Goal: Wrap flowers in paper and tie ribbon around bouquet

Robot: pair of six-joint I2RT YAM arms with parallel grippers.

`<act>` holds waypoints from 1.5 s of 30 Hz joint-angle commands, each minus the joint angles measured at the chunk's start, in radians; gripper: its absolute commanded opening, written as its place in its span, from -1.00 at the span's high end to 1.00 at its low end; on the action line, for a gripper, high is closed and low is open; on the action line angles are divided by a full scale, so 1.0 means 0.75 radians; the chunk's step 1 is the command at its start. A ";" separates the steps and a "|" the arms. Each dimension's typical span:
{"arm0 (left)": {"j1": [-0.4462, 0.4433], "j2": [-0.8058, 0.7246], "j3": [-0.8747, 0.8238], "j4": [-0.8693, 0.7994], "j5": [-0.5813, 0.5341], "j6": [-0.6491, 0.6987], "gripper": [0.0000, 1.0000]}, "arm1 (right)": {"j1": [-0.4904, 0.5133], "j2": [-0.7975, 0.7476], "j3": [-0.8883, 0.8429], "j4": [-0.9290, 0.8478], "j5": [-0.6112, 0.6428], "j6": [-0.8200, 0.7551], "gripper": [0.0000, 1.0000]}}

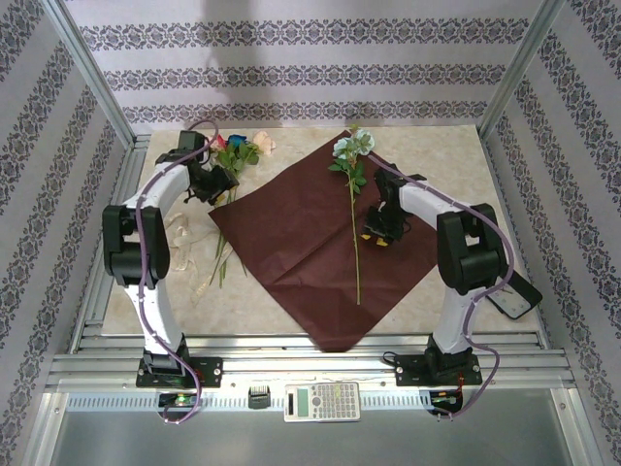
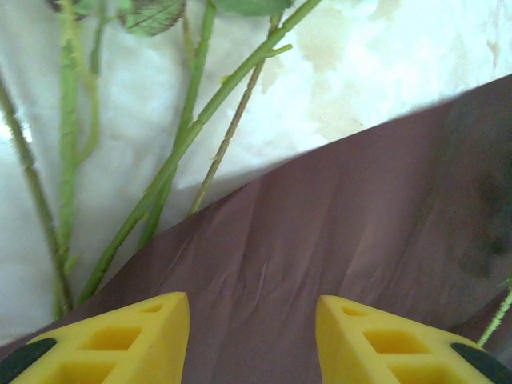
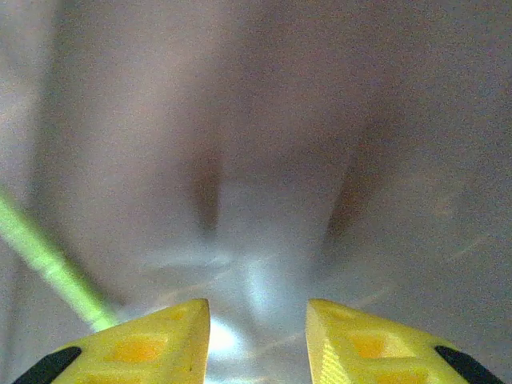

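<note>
Yellow jaws of our left gripper (image 2: 252, 328) stand released above the paper (image 2: 336, 240), flowers (image 2: 184, 136) lying ahead-left of them. Our right gripper (image 3: 258, 328) is released too, a green stem (image 3: 48, 260) at its left.

In the right wrist view the paper (image 3: 264, 136) was a dull grey-mauve blur with soft, shapeless creases. A green stem (image 3: 48, 260) at lower left ran out of focus toward the bottom edge. In the left wrist view the flowers (image 2: 188, 132) were cut off by the top edge, above their stems. From above, the ribbon (image 1: 179, 231) at left was too pale to trace.
</note>
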 commanded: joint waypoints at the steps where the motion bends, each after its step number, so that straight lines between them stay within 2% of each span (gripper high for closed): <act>1: -0.023 0.062 0.073 -0.059 -0.081 0.093 0.13 | -0.059 0.029 -0.023 -0.052 0.046 0.064 0.27; 7: -0.057 0.174 0.208 -0.093 -0.250 0.259 0.20 | -0.080 -0.038 -0.115 -0.037 0.104 0.110 0.28; 14: -0.076 0.285 0.336 -0.156 -0.426 0.420 0.36 | -0.075 -0.035 -0.078 -0.052 0.091 0.108 0.29; 24: -0.070 0.324 0.305 -0.170 -0.401 0.530 0.46 | -0.057 -0.015 -0.038 -0.070 0.090 0.112 0.29; 30: -0.060 0.370 0.324 -0.206 -0.398 0.532 0.49 | -0.055 -0.014 -0.038 -0.072 0.093 0.112 0.29; 31: -0.055 0.362 0.325 -0.213 -0.416 0.517 0.45 | -0.054 -0.012 -0.038 -0.072 0.094 0.112 0.29; 34: -0.040 0.264 0.263 -0.152 -0.438 0.466 0.17 | -0.053 -0.011 -0.040 -0.072 0.093 0.109 0.30; 37: -0.019 0.152 0.208 -0.086 -0.404 0.406 0.06 | -0.053 -0.010 -0.042 -0.072 0.098 0.105 0.29; 41: 0.017 0.085 0.173 -0.070 -0.366 0.328 0.03 | -0.053 -0.009 -0.038 -0.075 0.099 0.100 0.30; 45: 0.131 0.109 0.117 -0.079 -0.306 0.192 0.11 | -0.054 -0.001 -0.030 -0.078 0.094 0.096 0.30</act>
